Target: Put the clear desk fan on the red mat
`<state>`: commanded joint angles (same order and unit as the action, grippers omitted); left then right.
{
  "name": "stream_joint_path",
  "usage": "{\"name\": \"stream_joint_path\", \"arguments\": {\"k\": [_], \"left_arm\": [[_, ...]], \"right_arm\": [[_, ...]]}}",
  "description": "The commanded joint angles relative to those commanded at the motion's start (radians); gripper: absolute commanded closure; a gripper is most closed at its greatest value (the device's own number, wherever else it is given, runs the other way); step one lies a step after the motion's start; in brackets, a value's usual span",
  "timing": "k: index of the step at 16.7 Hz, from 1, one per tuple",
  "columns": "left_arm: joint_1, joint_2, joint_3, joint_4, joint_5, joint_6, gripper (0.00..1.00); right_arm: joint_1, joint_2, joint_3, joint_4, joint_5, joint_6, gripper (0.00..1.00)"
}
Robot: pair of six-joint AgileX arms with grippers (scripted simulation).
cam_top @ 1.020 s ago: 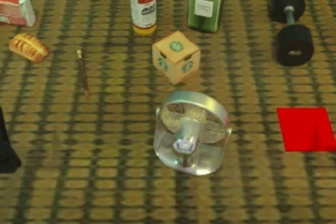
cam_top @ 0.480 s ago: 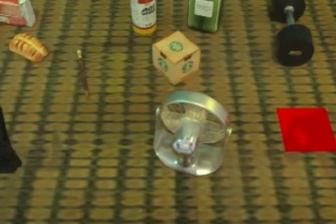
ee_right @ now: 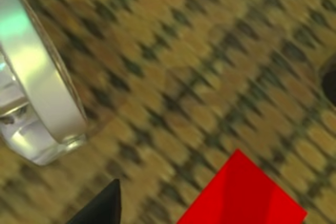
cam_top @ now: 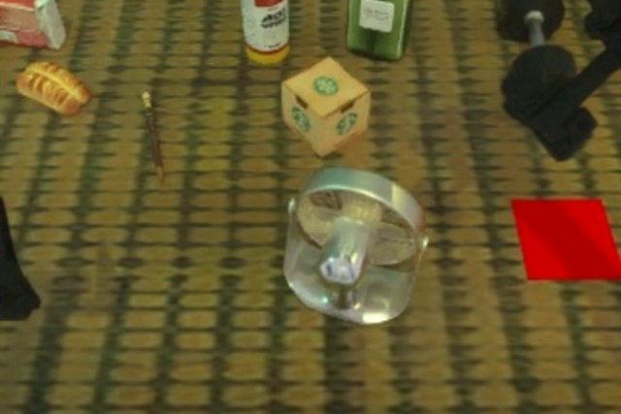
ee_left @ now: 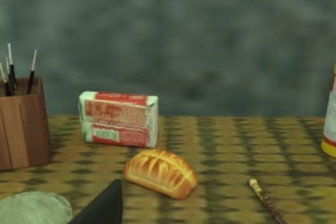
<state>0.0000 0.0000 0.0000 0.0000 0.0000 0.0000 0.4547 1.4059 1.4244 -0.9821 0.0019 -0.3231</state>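
The clear desk fan [cam_top: 355, 244] stands a little below the middle of the top view on the woven-patterned desk [cam_top: 194, 288], its silvery ring tilted and its small hub facing the lower edge of the frame. The red mat [cam_top: 566, 238] lies flat at the right edge of the top view, well apart from the fan and with nothing on it. The right gripper [cam_top: 563, 128] appears in the upper right of the top view as a dark shape above the black dumbbell [cam_top: 529, 55], up the frame from the mat; whether its fingers are open or closed cannot be told, and it holds nothing that can be seen. The right wrist view looks down on the fan's rim [ee_right: 37, 87] and a corner of the mat [ee_right: 244, 195], with bare desk between them. The left gripper [cam_top: 12, 283] sits parked at the left edge of the top view, only a dark tip showing, so its opening cannot be told either. Just above the fan in the top view stands a cardboard cube [cam_top: 325, 104], and along the upper edge are a yellow bottle [cam_top: 264, 7] and a green bottle [cam_top: 382, 7]. In the upper left lie a red-and-white packet [cam_top: 29, 18], a bread roll [cam_top: 53, 87] and a thin pencil [cam_top: 153, 133]. The left wrist view also shows a wooden pen holder [ee_left: 21, 124] beside the packet.
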Motion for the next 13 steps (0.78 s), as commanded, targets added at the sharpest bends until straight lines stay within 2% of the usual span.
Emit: {"name": "stream_joint_path", "arguments": {"k": [7,10,13], "left_arm": [[0.000,0.000,0.000,0.000,0.000,0.000,0.00],[0.000,0.000,0.000,0.000,0.000,0.000,0.00],[0.000,0.000,0.000,0.000,0.000,0.000,0.00]], "right_arm": [[0.191,0.613,0.626,-0.410,0.000,-0.131,0.00],[0.241,0.778,0.773,-0.529,0.000,-0.167,0.00],[0.264,0.850,0.833,-0.586,0.001,-0.184,0.00]]}}
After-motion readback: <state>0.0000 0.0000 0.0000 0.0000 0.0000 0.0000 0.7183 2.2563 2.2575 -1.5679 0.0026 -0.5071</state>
